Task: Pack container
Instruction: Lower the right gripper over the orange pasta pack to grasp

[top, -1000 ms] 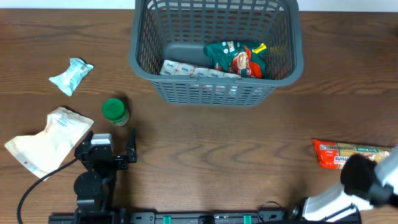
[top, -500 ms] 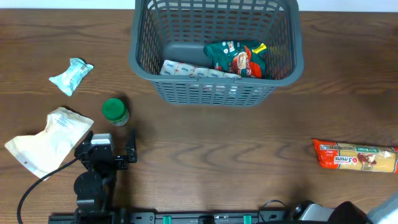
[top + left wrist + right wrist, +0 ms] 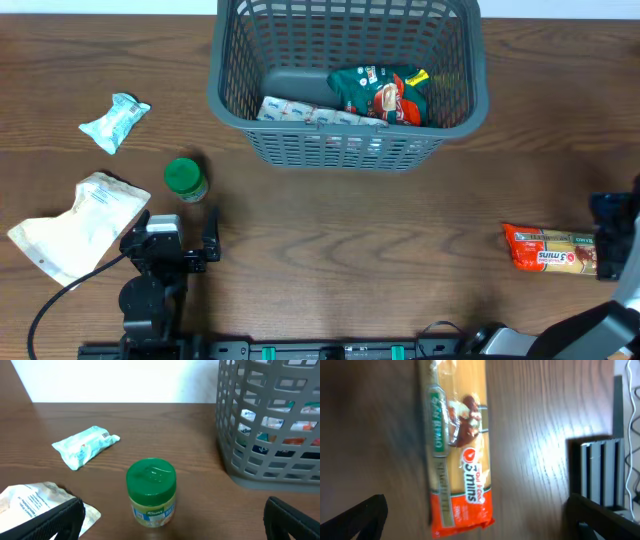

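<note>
The dark grey container stands at the back centre and also shows in the left wrist view. It holds a green snack bag and a flat white-blue pack. An orange pasta pack lies flat on the table at the right and fills the right wrist view. My right gripper is open and empty over the pack's right end, with its fingers wide on either side. My left gripper is open and empty at the front left, just short of a green-lidded jar.
The jar stands upright at the left. A light blue packet lies behind it and a white pouch lies beside my left arm. A black frame sits past the table edge near the pasta pack.
My right arm swung out of the lower right corner and its gripper now sits at the right edge over the pasta pack's end. The left arm and all objects have not moved.
</note>
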Action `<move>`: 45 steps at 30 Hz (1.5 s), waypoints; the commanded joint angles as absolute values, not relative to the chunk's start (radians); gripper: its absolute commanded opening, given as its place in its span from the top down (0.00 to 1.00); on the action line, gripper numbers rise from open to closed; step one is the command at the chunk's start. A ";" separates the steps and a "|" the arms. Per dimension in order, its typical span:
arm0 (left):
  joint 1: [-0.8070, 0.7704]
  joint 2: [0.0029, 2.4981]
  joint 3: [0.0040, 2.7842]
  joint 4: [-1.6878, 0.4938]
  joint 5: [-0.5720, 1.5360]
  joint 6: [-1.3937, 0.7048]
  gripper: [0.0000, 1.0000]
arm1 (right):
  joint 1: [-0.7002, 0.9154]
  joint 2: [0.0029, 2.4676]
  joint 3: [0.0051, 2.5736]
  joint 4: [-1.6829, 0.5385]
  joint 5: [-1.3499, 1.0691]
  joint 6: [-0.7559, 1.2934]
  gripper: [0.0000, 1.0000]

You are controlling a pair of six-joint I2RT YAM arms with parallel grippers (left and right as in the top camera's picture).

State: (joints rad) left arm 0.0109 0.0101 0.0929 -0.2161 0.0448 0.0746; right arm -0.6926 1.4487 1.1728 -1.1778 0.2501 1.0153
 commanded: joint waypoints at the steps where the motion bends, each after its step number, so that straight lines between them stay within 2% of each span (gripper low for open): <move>1: 0.010 0.004 0.069 -0.223 0.033 0.065 0.01 | -0.702 1.439 1.092 -1.099 0.261 1.061 0.01; 15: 0.010 0.004 0.069 -0.223 0.033 0.065 0.01 | -0.701 1.483 1.035 -0.931 0.311 1.039 0.01; 31: 0.010 0.004 0.069 -0.223 0.033 0.065 0.01 | -0.718 1.697 1.035 -0.883 0.323 1.043 0.01; 45: 0.010 0.004 0.069 -0.223 0.033 0.065 0.01 | -0.763 1.755 1.032 -0.862 0.337 1.042 0.01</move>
State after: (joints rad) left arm 0.0109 0.0101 0.0929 -0.2161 0.0448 0.0746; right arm -0.7502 1.7348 1.0374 -0.8661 0.3061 1.0340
